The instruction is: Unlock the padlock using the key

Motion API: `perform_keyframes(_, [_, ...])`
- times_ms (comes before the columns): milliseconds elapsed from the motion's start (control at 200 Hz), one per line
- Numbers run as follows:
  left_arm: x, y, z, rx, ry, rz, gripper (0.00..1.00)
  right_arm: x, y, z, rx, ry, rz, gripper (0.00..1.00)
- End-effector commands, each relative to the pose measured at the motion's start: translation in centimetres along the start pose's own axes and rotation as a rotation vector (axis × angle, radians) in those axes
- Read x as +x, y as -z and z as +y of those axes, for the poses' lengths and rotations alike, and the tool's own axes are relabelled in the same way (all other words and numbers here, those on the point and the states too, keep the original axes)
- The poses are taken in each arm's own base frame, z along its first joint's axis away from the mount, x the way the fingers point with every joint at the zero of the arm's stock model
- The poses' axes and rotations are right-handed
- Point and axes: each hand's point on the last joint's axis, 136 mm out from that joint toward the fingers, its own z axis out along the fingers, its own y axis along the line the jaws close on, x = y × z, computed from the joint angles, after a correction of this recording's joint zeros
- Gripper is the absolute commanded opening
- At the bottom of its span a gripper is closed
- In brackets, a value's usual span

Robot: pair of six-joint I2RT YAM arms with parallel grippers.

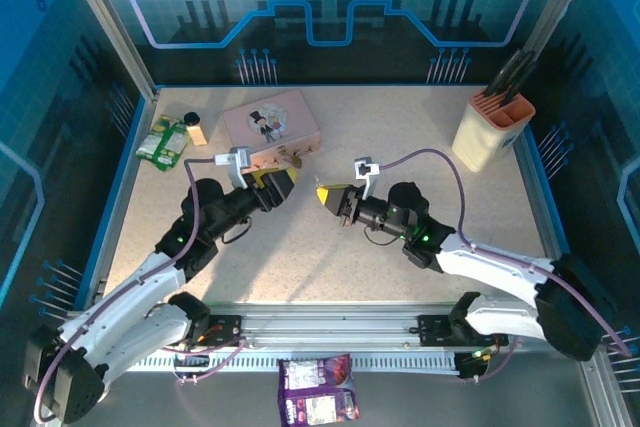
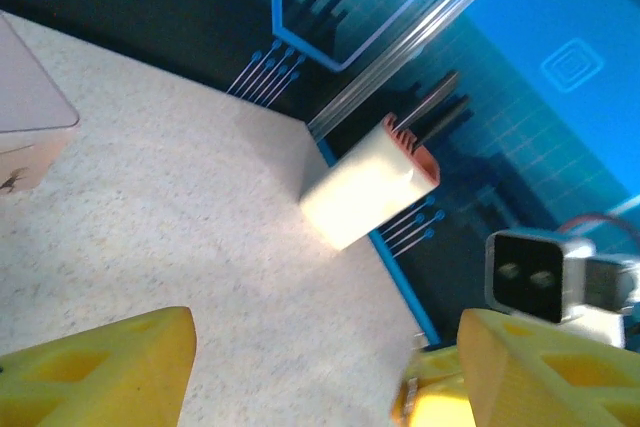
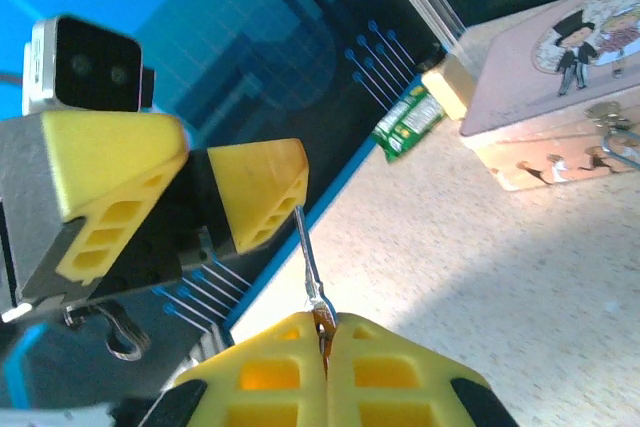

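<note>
- The right gripper [image 3: 325, 339] is clenched on the key [image 3: 309, 252], pinching it by the head; the thin silver shaft sticks out past the tips toward 11 o'clock in the right wrist view
- The left gripper [image 1: 284, 184] is released, jaws apart with nothing between them; it is just beside the right one at its 9 o'clock, over the table [image 1: 420, 247]
- The padlock [image 1: 293, 159] sits at the front face of the pink box [image 1: 268, 119], at about 11 o'clock from the right gripper in the top view; it is too small to tell which way its keyhole faces
- The key looks stiff, light and slick, so it may pivot or slip in the grip if its tip meets the keyway off-line; holding it by the flat head seems the right place
- The padlock looks light and free to swing, so it would likely shy away from the key; the left gripper would best take the brass body across its flat sides, leaving the shackle and keyhole clear
</note>
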Motion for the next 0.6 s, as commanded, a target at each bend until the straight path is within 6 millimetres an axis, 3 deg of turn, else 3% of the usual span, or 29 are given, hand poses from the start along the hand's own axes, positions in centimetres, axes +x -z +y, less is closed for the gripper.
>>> perform_keyframes(0, [2.5,0.6,-0.8,0.024,-0.049,0.176,0.71,2.1,1.1,-1.1,0.091,0.164,0.136,0.00])
perform_keyframes(210, [4.0,1.0,-4.4,0.204,-0.078,0.306,0.71,3.1,1.1,0.9,0.037,0.278,0.206,0.00])
perform_keyframes(455, [5.0,1.0,-4.9,0.246,-0.104,0.372,0.70,3.0,0.7,3.0,-0.046,0.301,0.198,0.00])
perform_keyframes(595, [5.5,0.9,-5.5,0.280,-0.107,0.401,0.68,3.1,0.6,3.3,-0.061,0.298,0.205,0.00])
